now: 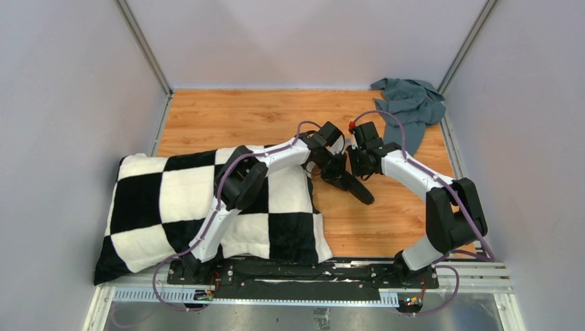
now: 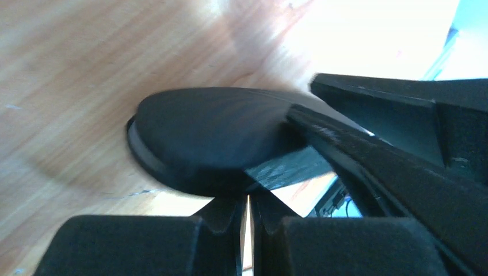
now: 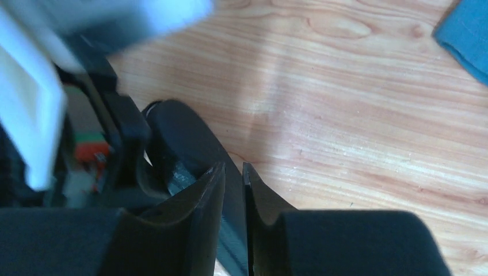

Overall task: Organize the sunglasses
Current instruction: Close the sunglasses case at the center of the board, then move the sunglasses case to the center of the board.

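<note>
A black oblong case [image 1: 359, 191] sits at mid-table, between the two arms. My left gripper [image 1: 336, 172] is shut, its tips pinching the case's lower rim [image 2: 248, 198]. The rounded dark shell of the case [image 2: 218, 132] stands just past those tips. My right gripper [image 1: 353, 169] is slightly open right by the case [image 3: 184, 138] and does not hold it yet. A dark teal strip [image 2: 288, 169] shows at the case's seam. The sunglasses are hidden in every view.
A black-and-white checkered cushion [image 1: 207, 207] lies at the near left under the left arm. At the far right corner lies a crumpled grey-blue cloth [image 1: 412, 103], whose edge also shows in the right wrist view [image 3: 466, 34]. Grey walls enclose the wooden table [image 1: 227, 117].
</note>
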Motion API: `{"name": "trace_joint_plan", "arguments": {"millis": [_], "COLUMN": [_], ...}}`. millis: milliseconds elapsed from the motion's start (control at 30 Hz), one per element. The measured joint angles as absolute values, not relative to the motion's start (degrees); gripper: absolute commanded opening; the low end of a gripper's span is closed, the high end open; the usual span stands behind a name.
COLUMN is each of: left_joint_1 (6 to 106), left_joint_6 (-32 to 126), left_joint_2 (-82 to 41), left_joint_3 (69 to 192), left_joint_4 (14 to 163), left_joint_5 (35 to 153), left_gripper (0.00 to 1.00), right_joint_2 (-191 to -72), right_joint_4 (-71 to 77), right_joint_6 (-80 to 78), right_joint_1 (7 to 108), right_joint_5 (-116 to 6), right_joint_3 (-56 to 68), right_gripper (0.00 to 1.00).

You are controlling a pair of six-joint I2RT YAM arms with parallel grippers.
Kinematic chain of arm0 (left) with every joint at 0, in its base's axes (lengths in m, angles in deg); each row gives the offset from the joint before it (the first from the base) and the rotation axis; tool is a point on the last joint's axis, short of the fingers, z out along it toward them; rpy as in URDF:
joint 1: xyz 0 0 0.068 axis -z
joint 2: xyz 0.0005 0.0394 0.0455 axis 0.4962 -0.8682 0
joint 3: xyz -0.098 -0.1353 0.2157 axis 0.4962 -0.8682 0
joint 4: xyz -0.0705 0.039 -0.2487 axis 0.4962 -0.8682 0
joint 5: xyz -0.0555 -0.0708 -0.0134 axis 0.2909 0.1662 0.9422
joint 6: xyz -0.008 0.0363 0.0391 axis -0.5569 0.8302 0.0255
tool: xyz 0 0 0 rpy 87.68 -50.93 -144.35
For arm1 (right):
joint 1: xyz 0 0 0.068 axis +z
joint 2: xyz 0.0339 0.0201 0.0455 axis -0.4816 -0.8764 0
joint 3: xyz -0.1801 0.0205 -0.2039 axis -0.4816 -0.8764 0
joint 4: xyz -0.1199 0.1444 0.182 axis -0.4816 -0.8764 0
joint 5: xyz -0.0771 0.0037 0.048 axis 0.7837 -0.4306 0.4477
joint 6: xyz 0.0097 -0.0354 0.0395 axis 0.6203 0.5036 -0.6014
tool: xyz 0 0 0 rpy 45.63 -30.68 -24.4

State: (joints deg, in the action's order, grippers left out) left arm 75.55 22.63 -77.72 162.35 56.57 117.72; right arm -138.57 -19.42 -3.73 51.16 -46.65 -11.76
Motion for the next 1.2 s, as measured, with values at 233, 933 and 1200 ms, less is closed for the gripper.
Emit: {"name": "trace_joint_plan", "arguments": {"millis": [233,933,1200], "left_joint_1": [76.6,72.5,71.4], "left_joint_6": [22.4,28.1,29.8], "left_joint_2": [-77.7,-53.1,-47.5], "left_joint_3": [162.3,146.8,144.7], "left_joint_4": [58.3,62.0,61.0], "left_joint_5": [120.1,115.6,114.9], "left_gripper": [0.09,0.15,0.17], "right_joint_2": [-137.7,-121.2,-128.4], "right_joint_4": [-18.2,-21.2,-22.3], "right_joint_6": [-3.8,-0.7,1.0], "right_joint_1": [51.7,49.2,49.0], "right_joint_5": [-45.9,-55.3,-54.6], "right_joint_3": [-11.7,-19.6,-18.2], "right_gripper": [0.3,0.77,0.8]}}
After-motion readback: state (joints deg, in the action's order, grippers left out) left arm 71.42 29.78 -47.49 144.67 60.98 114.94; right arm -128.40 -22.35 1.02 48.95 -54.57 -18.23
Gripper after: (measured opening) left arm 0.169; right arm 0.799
